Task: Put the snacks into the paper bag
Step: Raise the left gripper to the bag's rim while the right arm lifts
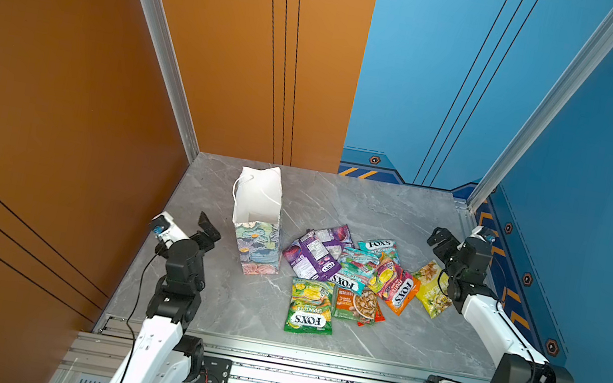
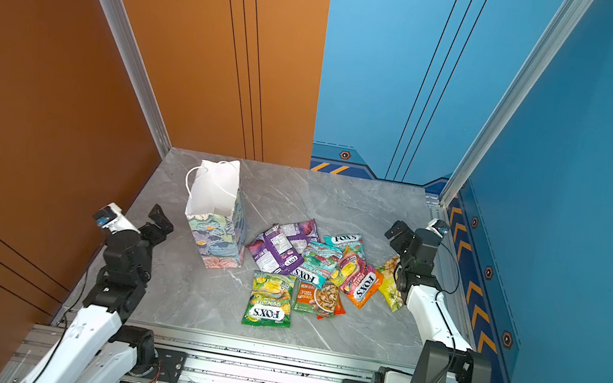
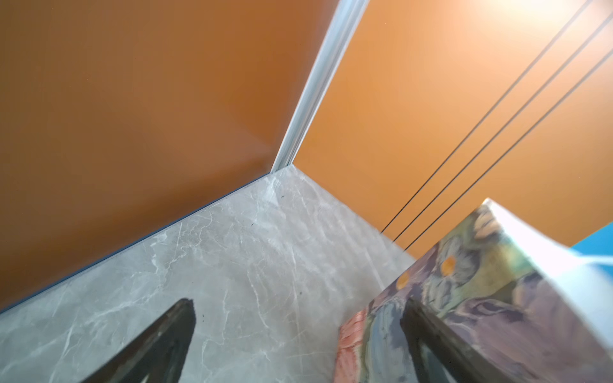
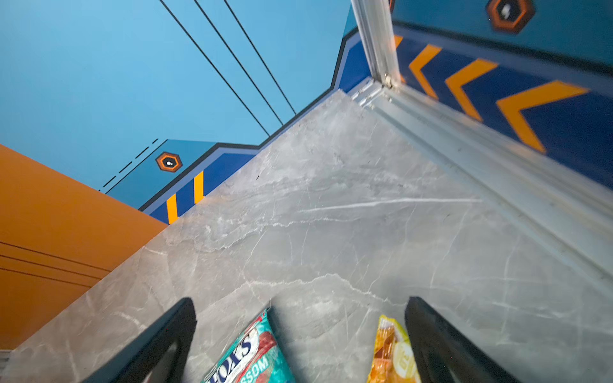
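The paper bag (image 1: 259, 248) (image 2: 218, 241) stands upright and open at the table's back left, floral outside and white inside. Right of it the snacks lie in a loose pile: a purple packet (image 1: 313, 255), a teal one (image 1: 379, 249), an orange one (image 1: 398, 288), a green one (image 1: 309, 309) and a yellow-green sachet (image 1: 429, 289). My left gripper (image 1: 209, 229) (image 3: 298, 308) hangs open and empty just left of the bag (image 3: 481, 282). Beyond the pile's right end, my right gripper (image 1: 440, 242) (image 4: 298, 305) is open and empty, with the teal packet (image 4: 252, 354) and yellow sachet (image 4: 393, 351) below it.
The grey marble table (image 1: 336, 202) is closed in by an orange wall (image 1: 59, 96) on the left, a half-orange, half-blue wall (image 1: 609, 209) at the back and a blue wall on the right. An aluminium rail (image 1: 288, 366) carrying both arm bases runs along the front edge.
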Controlling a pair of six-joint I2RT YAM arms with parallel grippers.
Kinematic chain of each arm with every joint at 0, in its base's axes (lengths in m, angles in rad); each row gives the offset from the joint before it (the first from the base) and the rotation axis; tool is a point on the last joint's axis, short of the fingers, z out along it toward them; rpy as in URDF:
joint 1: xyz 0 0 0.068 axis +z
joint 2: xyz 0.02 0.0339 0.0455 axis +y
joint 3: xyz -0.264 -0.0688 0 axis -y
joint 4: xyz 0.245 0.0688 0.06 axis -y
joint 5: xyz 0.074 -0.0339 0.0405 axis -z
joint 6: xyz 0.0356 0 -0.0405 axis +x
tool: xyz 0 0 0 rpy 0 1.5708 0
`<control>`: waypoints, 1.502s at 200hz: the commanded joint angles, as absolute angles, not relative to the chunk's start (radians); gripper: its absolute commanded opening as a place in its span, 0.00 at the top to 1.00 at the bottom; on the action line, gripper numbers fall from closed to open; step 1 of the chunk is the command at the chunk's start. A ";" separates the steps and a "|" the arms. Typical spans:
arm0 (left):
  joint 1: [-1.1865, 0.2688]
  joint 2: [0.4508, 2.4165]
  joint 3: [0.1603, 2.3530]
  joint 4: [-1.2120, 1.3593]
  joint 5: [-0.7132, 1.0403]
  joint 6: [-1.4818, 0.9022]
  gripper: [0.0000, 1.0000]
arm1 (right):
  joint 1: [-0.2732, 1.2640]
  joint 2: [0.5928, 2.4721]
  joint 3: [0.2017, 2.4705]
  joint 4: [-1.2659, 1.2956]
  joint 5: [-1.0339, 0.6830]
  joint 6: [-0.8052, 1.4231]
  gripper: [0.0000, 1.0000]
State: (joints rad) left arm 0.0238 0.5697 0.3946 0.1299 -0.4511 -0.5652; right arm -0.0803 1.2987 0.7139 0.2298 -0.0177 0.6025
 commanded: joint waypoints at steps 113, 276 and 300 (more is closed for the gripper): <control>0.233 0.820 1.022 -0.515 0.352 -0.591 0.10 | 0.151 1.321 1.043 -0.202 0.053 0.480 0.01; 0.035 1.120 1.336 -0.916 0.287 -0.322 0.32 | 0.166 1.376 1.077 -0.218 -0.002 0.508 0.01; 0.020 1.153 1.361 -0.917 0.247 -0.312 0.31 | 0.164 1.376 1.077 -0.224 -0.002 0.503 0.01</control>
